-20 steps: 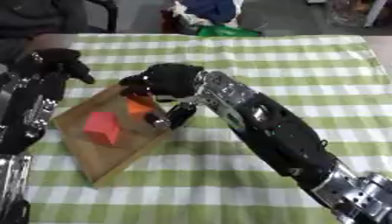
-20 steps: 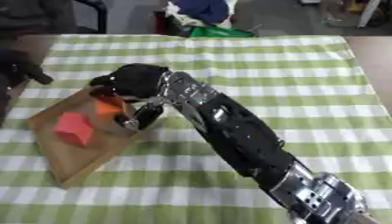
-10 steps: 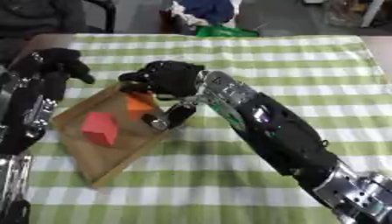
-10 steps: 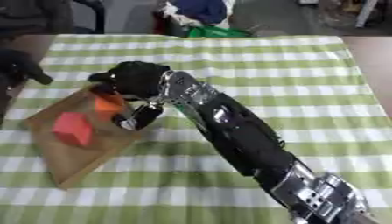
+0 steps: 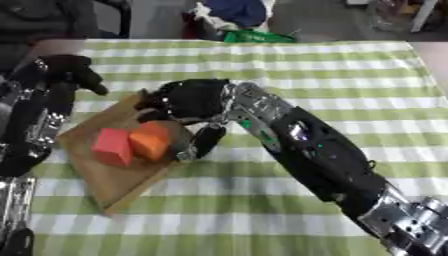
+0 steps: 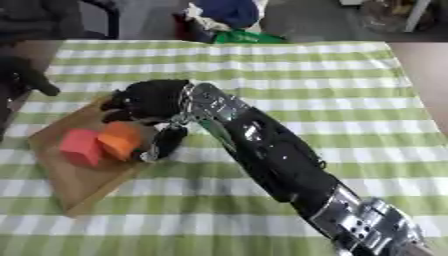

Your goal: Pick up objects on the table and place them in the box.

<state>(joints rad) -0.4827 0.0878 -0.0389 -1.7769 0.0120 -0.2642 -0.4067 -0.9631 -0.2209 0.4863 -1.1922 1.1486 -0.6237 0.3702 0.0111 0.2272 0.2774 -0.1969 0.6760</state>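
- Right hand [image 5: 188,102]: reaching across from the right, hovering over the right edge of the box [image 5: 109,182]. Against the view a second ago, the orange block [image 5: 150,139] was tucked under the fingers; now it is showing free below the palm, so the fingers are reading as opened off it, with the thumb hanging down beside the box edge.
- Orange block: lying inside the box, touching or just beside the red block [image 5: 111,146].
- Red block: sitting in the box, unmoved across the earlier views.
- Left hand [image 5: 74,70]: idling at the box's far-left corner, fingers curled, holding nothing that shows.
- Striped tablecloth [image 5: 350,95]: no further loose objects showing.
- Judgement: the placement appears completed; withdrawing the right hand looks like the remaining move.
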